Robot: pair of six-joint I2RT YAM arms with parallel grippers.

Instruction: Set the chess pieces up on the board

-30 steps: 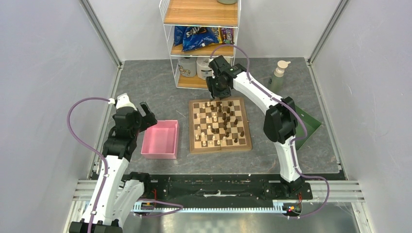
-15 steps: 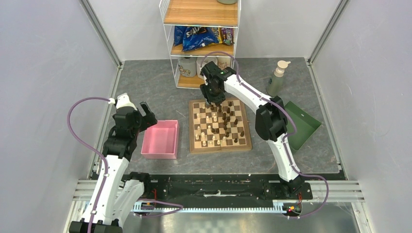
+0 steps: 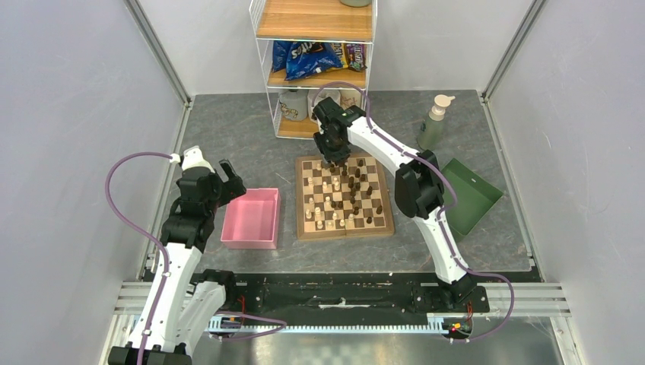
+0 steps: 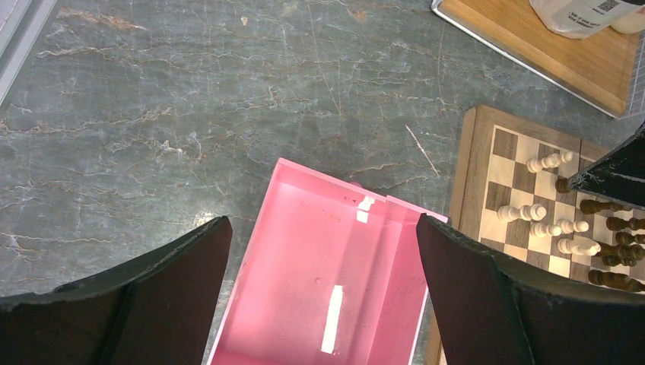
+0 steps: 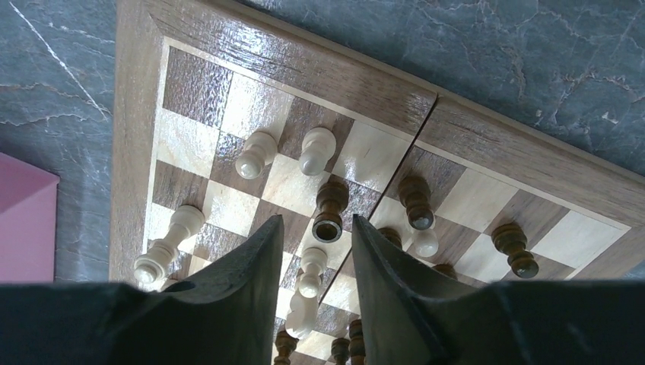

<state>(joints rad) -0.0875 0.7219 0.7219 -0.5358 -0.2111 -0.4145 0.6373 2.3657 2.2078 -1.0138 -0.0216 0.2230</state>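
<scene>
The left gripper [image 4: 323, 222] hangs released, jaws wide, over the pink rectangular plastic tray [image 3: 248, 242]. At the tray's 3 o'clock lies the square checkered wooden chessboard [image 5: 289, 65], with small turned cream and dark-brown chess pieces [image 5: 255, 156] mixed across its squares. At its 12 o'clock edge the right gripper [image 5: 318, 224] flanks one dark piece [image 5: 329, 205]. Whether it is grasped, I cannot tell. Beneath lies a grey marbled tabletop [image 3: 236, 137], with a white wire shelf rack [image 3: 316, 76] beyond.

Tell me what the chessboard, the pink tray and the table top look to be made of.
Chessboard: wood, glossy varnish; grain shows and the border reflects light.
Pink tray: likely moulded plastic; smooth, uniform colour, soft sheen.
Table top: grey with pale marble-like veins; stone or a printed laminate, cannot tell which.
</scene>
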